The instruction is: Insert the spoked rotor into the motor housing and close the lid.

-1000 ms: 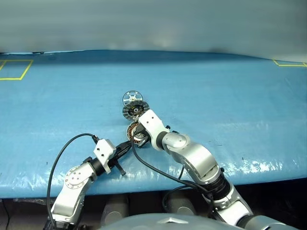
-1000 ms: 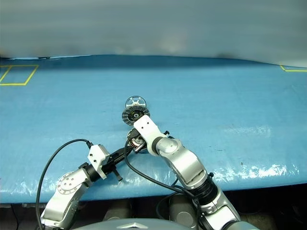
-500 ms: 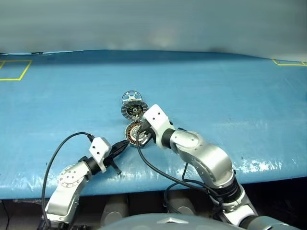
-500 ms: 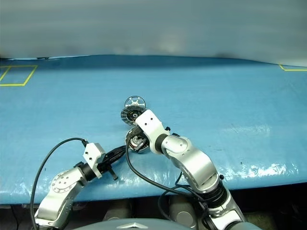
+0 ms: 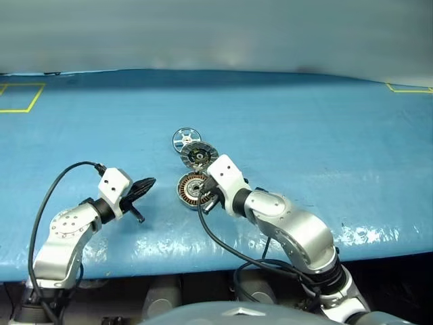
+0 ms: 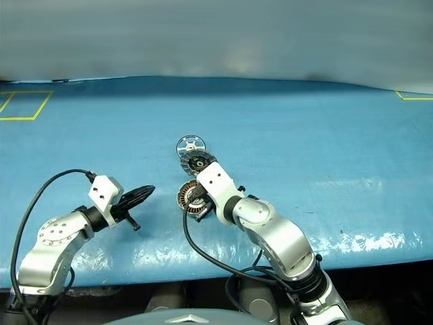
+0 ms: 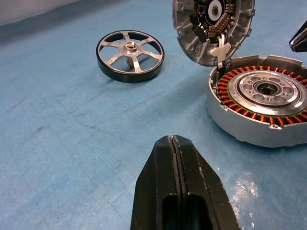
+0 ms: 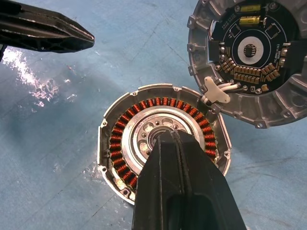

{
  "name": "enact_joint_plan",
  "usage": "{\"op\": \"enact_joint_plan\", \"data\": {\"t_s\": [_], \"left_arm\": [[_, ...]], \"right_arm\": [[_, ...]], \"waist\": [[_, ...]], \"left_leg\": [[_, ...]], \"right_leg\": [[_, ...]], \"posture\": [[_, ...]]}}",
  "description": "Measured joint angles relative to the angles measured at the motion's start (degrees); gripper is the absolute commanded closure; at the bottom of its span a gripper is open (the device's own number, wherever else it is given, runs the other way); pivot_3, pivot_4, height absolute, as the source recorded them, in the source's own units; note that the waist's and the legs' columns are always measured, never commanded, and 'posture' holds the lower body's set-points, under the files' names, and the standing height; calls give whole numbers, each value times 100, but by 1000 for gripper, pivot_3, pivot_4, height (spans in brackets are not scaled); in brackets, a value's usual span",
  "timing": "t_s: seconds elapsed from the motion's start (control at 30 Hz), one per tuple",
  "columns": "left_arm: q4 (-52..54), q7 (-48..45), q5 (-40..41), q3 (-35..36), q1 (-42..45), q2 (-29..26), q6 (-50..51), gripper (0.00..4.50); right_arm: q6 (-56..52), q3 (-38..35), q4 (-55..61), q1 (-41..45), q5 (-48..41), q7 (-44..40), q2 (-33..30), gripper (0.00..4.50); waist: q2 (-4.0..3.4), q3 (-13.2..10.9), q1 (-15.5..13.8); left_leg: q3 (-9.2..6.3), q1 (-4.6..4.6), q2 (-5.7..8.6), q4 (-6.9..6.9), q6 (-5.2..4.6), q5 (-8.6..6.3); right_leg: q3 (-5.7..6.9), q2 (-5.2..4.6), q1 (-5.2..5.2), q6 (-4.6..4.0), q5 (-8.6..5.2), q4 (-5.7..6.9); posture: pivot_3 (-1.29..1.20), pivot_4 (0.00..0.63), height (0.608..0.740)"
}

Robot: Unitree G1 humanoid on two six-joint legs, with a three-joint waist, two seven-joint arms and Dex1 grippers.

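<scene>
The motor housing (image 5: 193,187) lies open on the blue table, showing copper windings around a silver centre. Its lid (image 5: 199,155) is hinged back behind it, with the dark circuit face showing (image 8: 249,57). Just beyond the lid lies the spoked rotor (image 5: 186,140), a silver wheel flat on the table (image 7: 130,56). My right gripper (image 8: 169,135) is shut and empty, its tips hovering over the housing's centre. My left gripper (image 5: 149,182) is shut and empty too, well to the left of the housing and pointing toward it (image 7: 173,140).
The blue table cover (image 5: 304,128) stretches wide to both sides. Yellow tape marks sit at the far left (image 5: 20,98) and far right (image 5: 409,89). The table's front edge (image 5: 203,261) runs close under both arms. Black cables hang from both wrists.
My left gripper has pulled away to the left of the housing and risen a little. The right arm has drawn slightly back, and more of the housing shows.
</scene>
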State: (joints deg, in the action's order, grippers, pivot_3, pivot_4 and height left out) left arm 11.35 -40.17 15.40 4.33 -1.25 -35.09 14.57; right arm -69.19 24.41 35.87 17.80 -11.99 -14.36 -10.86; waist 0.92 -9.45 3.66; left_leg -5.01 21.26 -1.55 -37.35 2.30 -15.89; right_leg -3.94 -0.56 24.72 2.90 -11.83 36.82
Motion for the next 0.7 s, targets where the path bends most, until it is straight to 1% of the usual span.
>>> {"op": "enact_joint_plan", "data": {"t_s": [0.07,0.13,0.2,0.27,0.4,0.47,0.5,0.63,0.67,0.7], "left_arm": [[-399,-1,-301,-183,546,-202,156,4485],[-750,-71,-423,-314,959,-290,265,4485],[-1142,-202,-514,-474,1391,-302,299,4485],[-1751,-424,-597,-669,2045,-306,399,4485],[-2497,-948,-669,-926,2850,-328,348,4485],[-2975,-1295,-777,-1153,3305,-311,295,4126],[-3260,-1477,-838,-1267,3569,-289,210,3874],[-4095,-1840,-1101,-1548,4300,-138,-159,2567],[-4283,-1901,-1187,-1631,4465,-88,-295,2297],[-4478,-1942,-1273,-1688,4612,-20,-448,1917]], "right_arm": [[6,1,17,-34,1,31,-17,4500],[11,-7,33,-71,2,55,-29,4500],[11,-25,54,-117,5,64,-63,4500],[34,-42,116,-171,6,70,-121,4500],[334,-98,263,-389,-3,31,-258,4500],[642,-111,333,-518,-5,-50,-347,4500],[805,-107,353,-605,0,-73,-418,4500],[1126,-74,348,-819,42,-63,-489,4500],[1157,-67,341,-840,46,-55,-479,4500],[1179,-66,341,-855,56,-39,-467,4500]], "waist": [[-1,0,-3],[-1,0,11],[-1,-1,17],[0,-1,10],[0,0,16],[1,0,17],[1,0,14],[2,0,6],[2,0,13],[2,0,14]], "left_leg": [[-1,-1,1,0,0,0],[0,-1,2,0,0,0],[0,5,2,0,0,0],[-4,21,2,0,0,0],[-3,36,5,0,0,0],[-4,40,5,1,-1,-1],[-4,42,5,1,-1,-1],[-3,42,6,-3,-1,0],[-2,42,6,-3,-1,0],[-2,43,6,-4,-1,0]], "right_leg": [[0,1,-1,0,0,2],[-1,0,-2,9,5,0],[-1,0,2,20,12,-2],[3,1,15,22,13,-1],[1,-2,27,21,14,-2],[3,-1,31,21,14,-3],[3,-1,33,21,14,-1],[2,0,32,21,14,0],[0,0,32,21,14,1],[1,0,32,21,14,1]], "posture": [[0,150,740],[0,150,740],[0,150,740],[0,150,740],[0,150,740],[0,150,740],[0,150,740],[0,150,740],[0,150,740],[0,150,740]]}}
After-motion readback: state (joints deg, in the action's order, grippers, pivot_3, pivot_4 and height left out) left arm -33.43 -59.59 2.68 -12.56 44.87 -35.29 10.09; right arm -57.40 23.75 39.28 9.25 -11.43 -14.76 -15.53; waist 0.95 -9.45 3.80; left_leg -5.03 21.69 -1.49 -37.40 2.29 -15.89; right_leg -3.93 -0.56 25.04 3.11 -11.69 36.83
